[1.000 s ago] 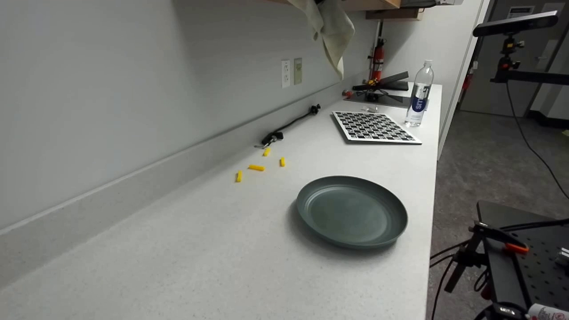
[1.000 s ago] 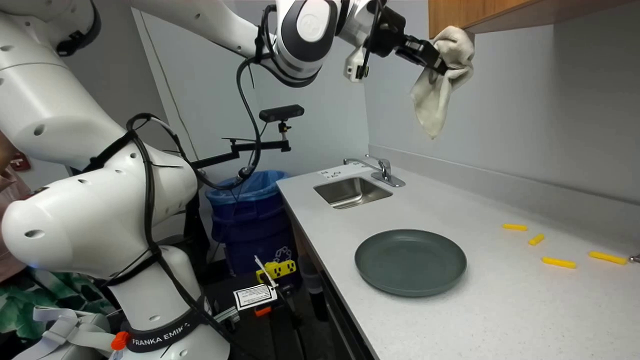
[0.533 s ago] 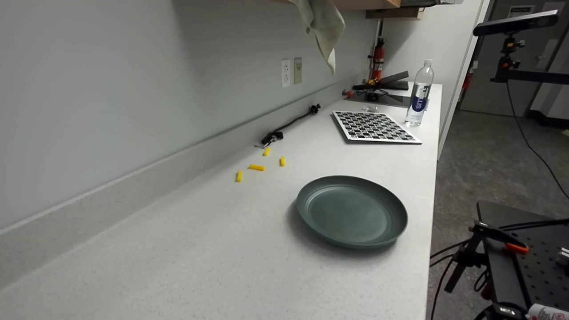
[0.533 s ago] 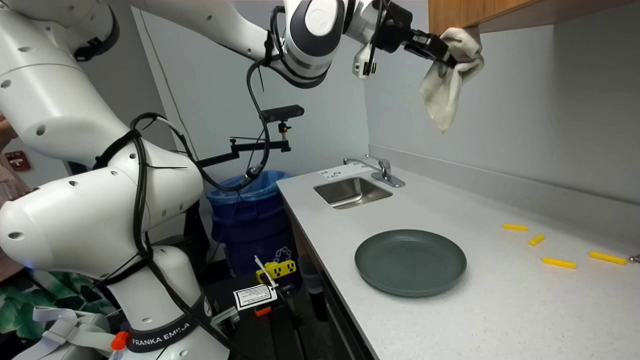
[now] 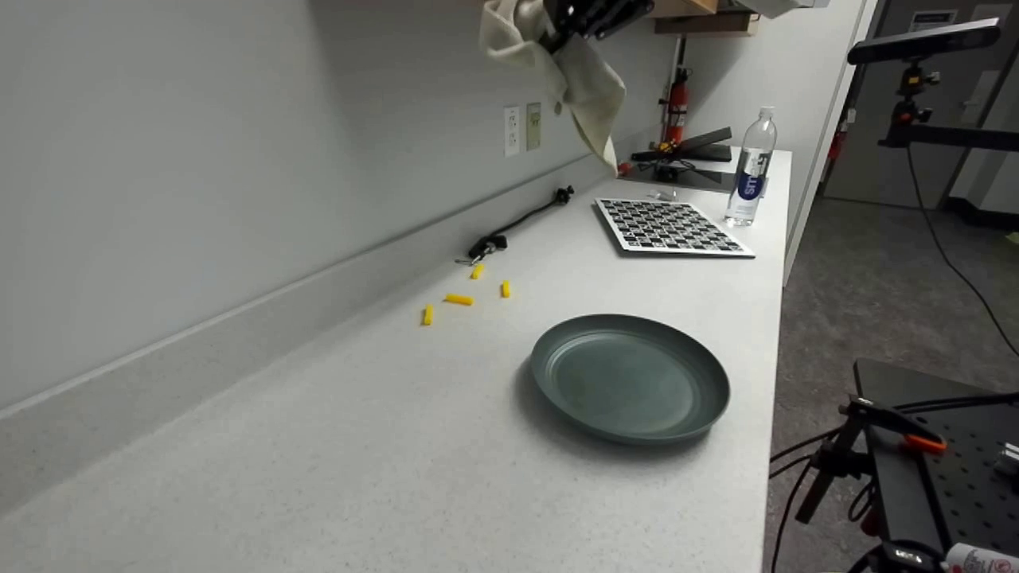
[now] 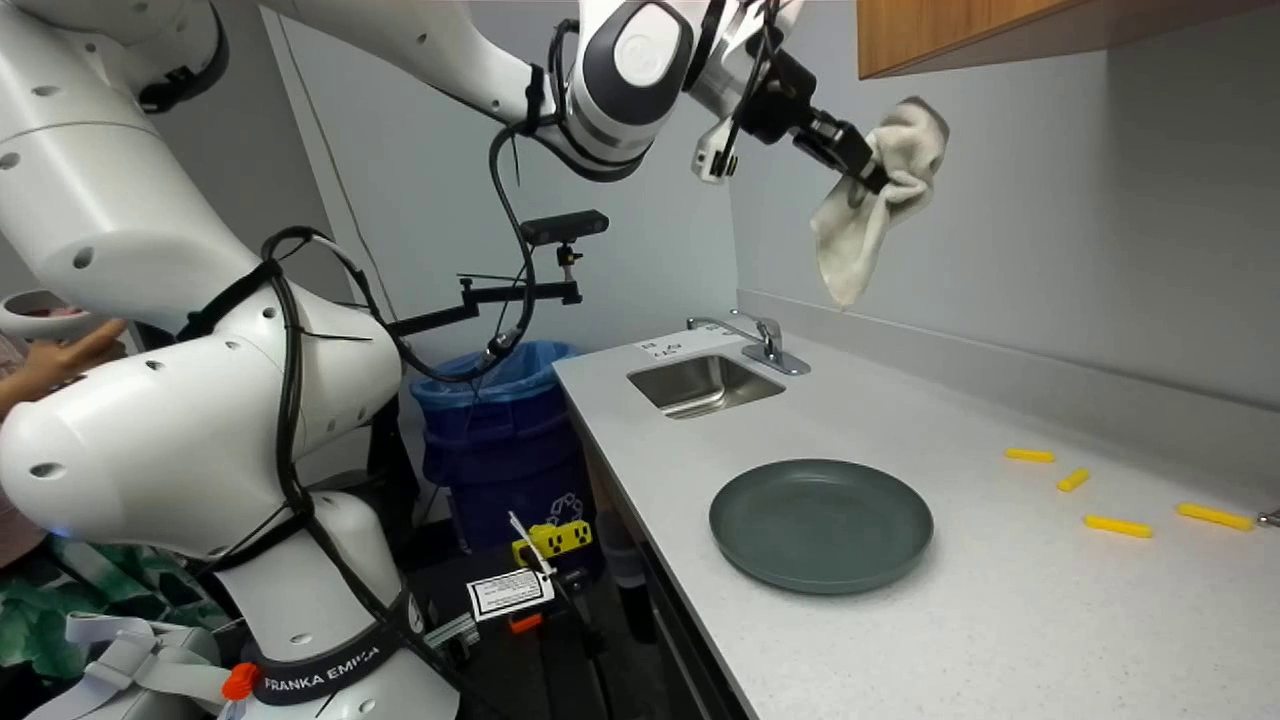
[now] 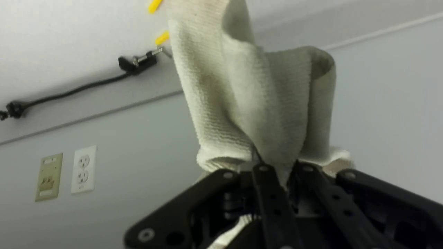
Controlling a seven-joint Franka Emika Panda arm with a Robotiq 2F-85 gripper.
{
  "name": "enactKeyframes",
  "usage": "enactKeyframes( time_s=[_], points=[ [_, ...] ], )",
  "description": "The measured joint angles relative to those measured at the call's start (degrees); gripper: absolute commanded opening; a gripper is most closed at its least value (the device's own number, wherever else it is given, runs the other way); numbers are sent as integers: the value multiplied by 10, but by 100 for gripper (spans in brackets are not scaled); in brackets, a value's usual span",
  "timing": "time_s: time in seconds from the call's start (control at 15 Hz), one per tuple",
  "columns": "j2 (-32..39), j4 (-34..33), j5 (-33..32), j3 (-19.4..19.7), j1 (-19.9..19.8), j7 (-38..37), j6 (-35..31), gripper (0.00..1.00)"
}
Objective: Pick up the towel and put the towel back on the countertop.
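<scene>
My gripper (image 6: pixel 880 182) is shut on the cream towel (image 6: pixel 850 245) and holds it in the air near the back wall, just below the wooden cabinet. The towel is bunched at the jaws, and one end hangs down. In an exterior view the towel (image 5: pixel 593 91) hangs from the gripper (image 5: pixel 555 36) at the top, well above the countertop (image 5: pixel 342 454). In the wrist view the towel (image 7: pixel 242 90) is pinched between the finger pads (image 7: pixel 282 173) and covers the fingertips. The countertop also shows in an exterior view (image 6: pixel 1000 640).
A green plate (image 6: pixel 820 525) lies on the counter near its front edge. Several yellow sticks (image 6: pixel 1117 525) lie near the wall. A sink (image 6: pixel 705 385) with a faucet (image 6: pixel 768 345) is at one end. A checkered board (image 5: pixel 669 227) and a bottle (image 5: pixel 751 171) are farther along. The cabinet (image 6: pixel 960 35) overhangs.
The gripper and towel first moved slightly up toward the wall, then came down and a little back, clear of the cabinet's underside. A person's hand with a bowl appears at the far left.
</scene>
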State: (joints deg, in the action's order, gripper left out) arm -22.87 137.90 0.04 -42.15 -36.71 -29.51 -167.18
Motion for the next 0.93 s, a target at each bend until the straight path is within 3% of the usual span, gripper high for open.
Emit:
enactKeyframes(
  time_s=[0.13,0.27,0.6,0.93],
  points=[
    [34,27,7,24,49,9,8,3],
    [71,49,17,28,72,25,15,3],
    [165,72,-9,24,71,28,33,3],
    [245,51,-77,16,74,24,33,3]
  ],
)
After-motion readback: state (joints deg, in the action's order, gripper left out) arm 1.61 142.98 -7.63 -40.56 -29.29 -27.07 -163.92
